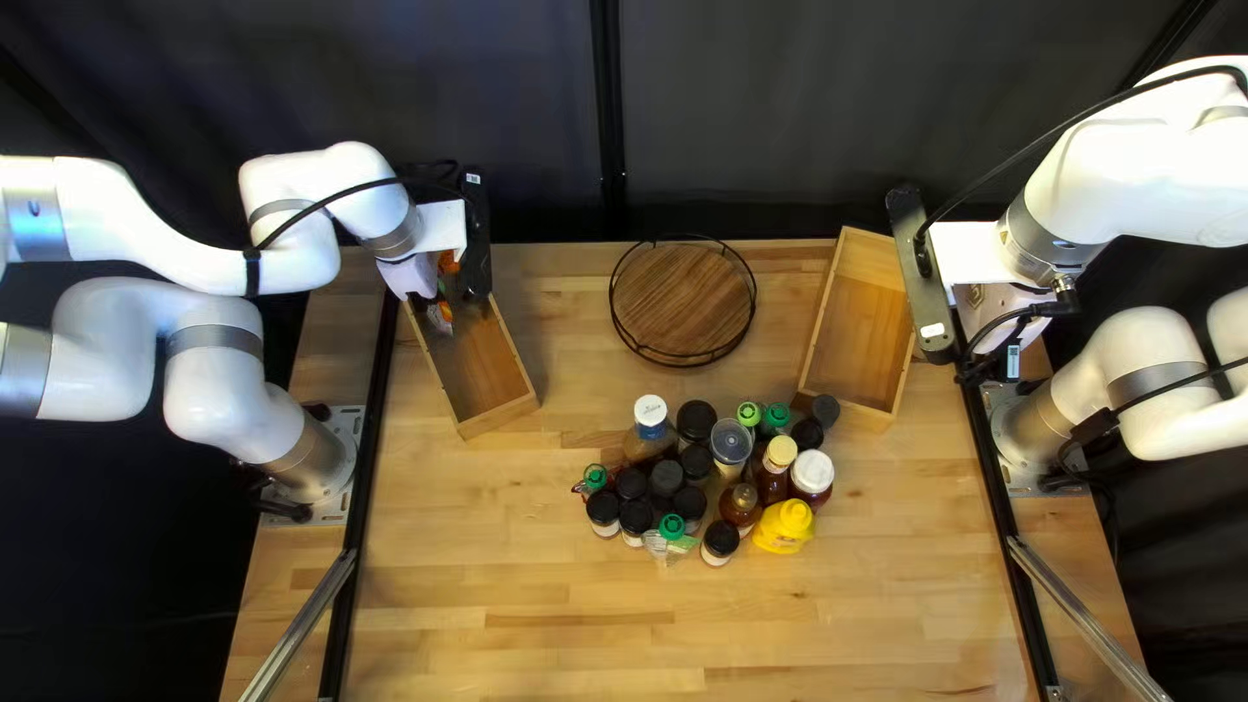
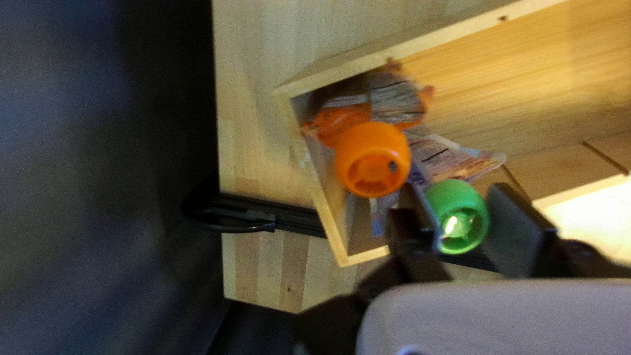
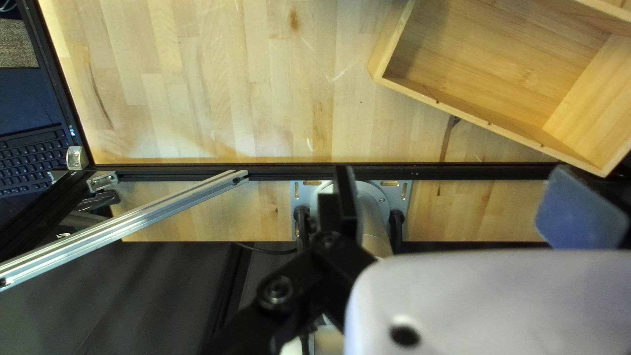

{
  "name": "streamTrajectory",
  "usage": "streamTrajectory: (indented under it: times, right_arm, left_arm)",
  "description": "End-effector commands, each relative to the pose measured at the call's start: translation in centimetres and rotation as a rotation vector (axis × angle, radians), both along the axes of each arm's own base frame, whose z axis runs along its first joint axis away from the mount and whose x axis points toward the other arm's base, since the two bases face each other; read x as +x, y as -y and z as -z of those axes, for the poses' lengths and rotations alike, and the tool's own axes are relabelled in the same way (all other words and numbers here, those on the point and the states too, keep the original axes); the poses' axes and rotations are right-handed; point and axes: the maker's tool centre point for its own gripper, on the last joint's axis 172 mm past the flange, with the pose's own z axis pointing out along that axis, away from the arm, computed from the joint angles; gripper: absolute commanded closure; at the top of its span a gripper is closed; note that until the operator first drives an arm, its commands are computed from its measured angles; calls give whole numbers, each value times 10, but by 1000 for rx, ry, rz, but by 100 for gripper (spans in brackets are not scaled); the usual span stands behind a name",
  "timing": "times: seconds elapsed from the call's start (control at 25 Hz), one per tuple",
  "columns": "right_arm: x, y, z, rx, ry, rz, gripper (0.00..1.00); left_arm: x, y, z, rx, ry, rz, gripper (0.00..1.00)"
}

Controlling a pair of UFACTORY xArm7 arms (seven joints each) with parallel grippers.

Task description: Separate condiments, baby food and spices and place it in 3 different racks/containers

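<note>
My left gripper (image 1: 476,241) is over the back of the left wooden box (image 1: 499,414). In the left wrist view my left gripper (image 2: 453,204) is shut on the green cap (image 2: 458,217) of a food pouch. Beside it in the box lies a pouch with an orange cap (image 2: 373,160), and a printed pouch (image 2: 450,158) shows behind the caps. My right gripper (image 1: 926,280), by the right wooden box (image 1: 845,319), stands open and holds nothing in the right wrist view (image 3: 447,204). Bottles and jars crowd mid-table, among them a yellow bottle (image 1: 784,527), a white-lidded jar (image 1: 813,476) and black-lidded jars (image 1: 720,541).
A round wire-rimmed tray (image 1: 684,302) stands between the two boxes. Green-capped pouches (image 1: 671,528) stand among the jars. Black rails (image 1: 368,481) run along the table's sides, and a metal bar (image 3: 131,220) slants near my right arm's base.
</note>
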Motion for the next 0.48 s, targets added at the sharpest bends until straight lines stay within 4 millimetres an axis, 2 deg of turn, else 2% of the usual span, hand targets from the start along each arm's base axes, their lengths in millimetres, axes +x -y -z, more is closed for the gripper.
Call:
streamTrajectory:
  times: [0.04, 0.16, 0.2, 0.28, 0.36, 0.4, 0.48]
  right_arm:
    - [0, 0, 0, 0, 0, 0, 0]
    - [0, 0, 0, 0, 0, 0, 0]
    - [0, 0, 0, 0, 0, 0, 0]
    - [0, 0, 0, 0, 0, 0, 0]
    - [0, 0, 0, 0, 0, 0, 0]
    - [0, 0, 0, 0, 0, 0, 0]
    - [0, 0, 0, 0, 0, 0, 0]
  left_arm:
    - [28, 38, -19, -25, 8, 15, 0]
    - [58, 78, -25, -82, 24, 39, 0]
    - [77, 103, -26, -121, 37, 57, 0]
    - [104, 139, -25, -173, 52, 90, 0]
    - [123, 164, -25, -206, 66, 109, 0]
    - [137, 183, -25, -224, 77, 117, 0]
    - [153, 202, -27, -238, 91, 116, 0]
